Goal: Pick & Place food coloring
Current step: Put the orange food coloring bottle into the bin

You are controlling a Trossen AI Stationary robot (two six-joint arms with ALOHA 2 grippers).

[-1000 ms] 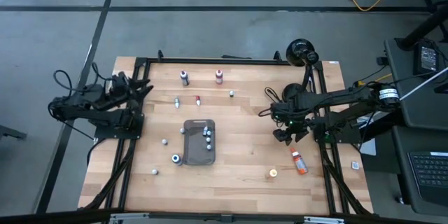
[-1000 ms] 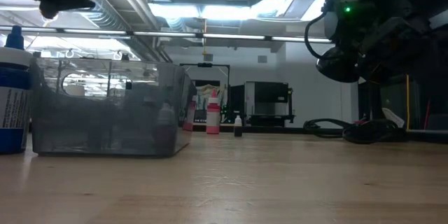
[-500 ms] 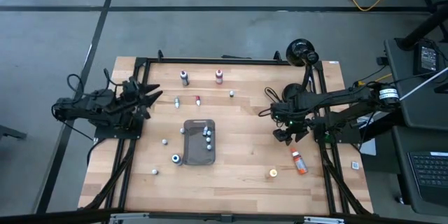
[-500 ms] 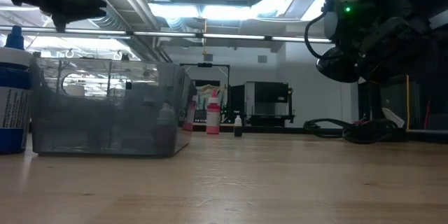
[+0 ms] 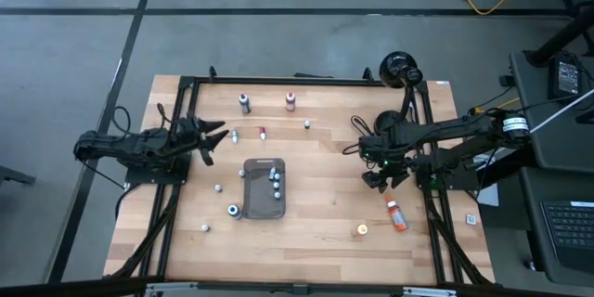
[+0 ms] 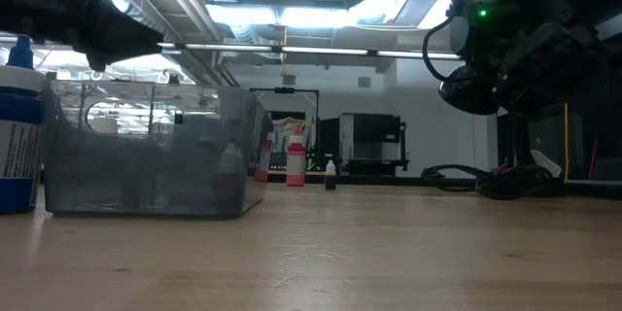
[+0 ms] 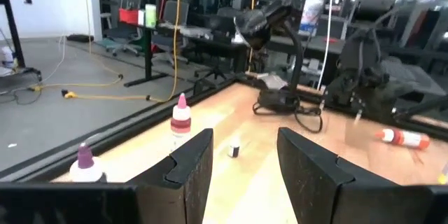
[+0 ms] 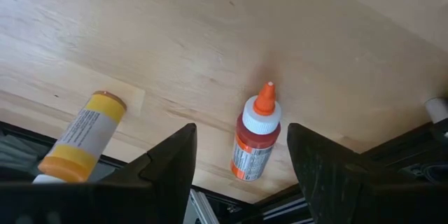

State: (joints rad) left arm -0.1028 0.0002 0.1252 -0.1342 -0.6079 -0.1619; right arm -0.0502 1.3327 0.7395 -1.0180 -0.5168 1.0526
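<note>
The food coloring bottles stand scattered on the wooden table. A purple-capped one and a pink-capped one are near the far edge. Tiny ones sit further in. Several lie in the dark grey tray. My left gripper hovers open just left of the tiny bottles, touching nothing. My right gripper hangs open above an orange-capped bottle lying on its side. A yellow bottle stands beside it.
More tiny bottles stand around the tray, and one sits toward the far edge. A black lamp is at the far right corner. Black frame rails run along the table's left and right sides.
My left arm has reached out from the table's left edge toward the right, over the table and toward the tiny bottles. It has come lower in the low view. Its fingers stay apart. The right arm and all bottles have kept still.
</note>
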